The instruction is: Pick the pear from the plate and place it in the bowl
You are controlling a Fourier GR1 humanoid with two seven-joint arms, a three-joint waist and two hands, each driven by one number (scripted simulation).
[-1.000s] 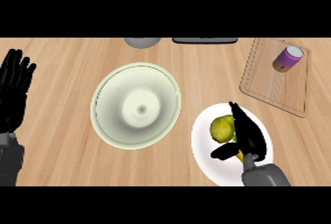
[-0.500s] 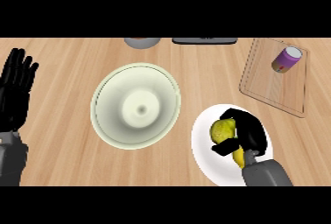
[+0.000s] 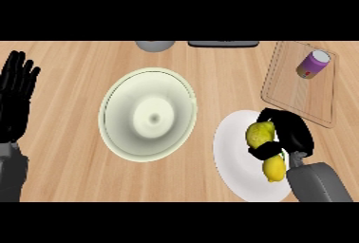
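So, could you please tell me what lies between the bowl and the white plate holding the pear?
In the head view, only bare wooden counter separates the bowl from the plate; the pear sits on it, right hand curled round it.

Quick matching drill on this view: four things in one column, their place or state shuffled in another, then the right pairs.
Things:
1. pear
2. bowl
3. purple can
4. left hand

Place or state:
A. standing on the cutting board
B. open, resting at the left edge
C. on the white plate, right hand curled round it
D. holds nothing, left of the plate

Pairs: 1-C, 2-D, 3-A, 4-B
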